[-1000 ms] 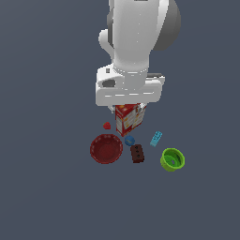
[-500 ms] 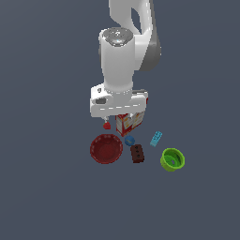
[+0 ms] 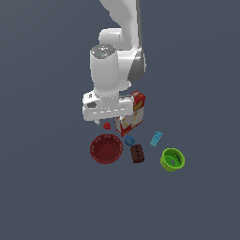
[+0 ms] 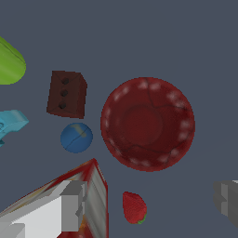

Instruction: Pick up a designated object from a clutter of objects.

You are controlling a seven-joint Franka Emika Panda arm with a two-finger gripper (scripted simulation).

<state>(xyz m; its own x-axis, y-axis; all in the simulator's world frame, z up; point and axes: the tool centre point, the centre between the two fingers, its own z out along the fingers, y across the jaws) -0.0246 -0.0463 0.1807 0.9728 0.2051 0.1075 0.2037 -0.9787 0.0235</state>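
The designated object, a small bright red strawberry-like lump (image 3: 107,125), lies between the dark red bowl (image 3: 106,148) and the red-and-white carton (image 3: 132,115). My gripper (image 3: 108,120) hovers well above it, open and empty. In the wrist view the strawberry (image 4: 134,208) lies between my two grey fingers (image 4: 74,204), nearer the one by the carton (image 4: 88,186). That view also shows the bowl (image 4: 147,124), blue ball (image 4: 76,137), dark brick (image 4: 66,94), cyan brick (image 4: 9,124) and green cup (image 4: 9,62).
In the exterior view the blue ball (image 3: 130,140), dark brick with three holes, cyan brick (image 3: 156,138) and green cup (image 3: 172,159) lie to the right of the bowl. The carton stands close beside the gripper's hand.
The arm has moved down and toward the exterior view's left, bringing the gripper from over the carton to high above the strawberry. The objects have not moved.
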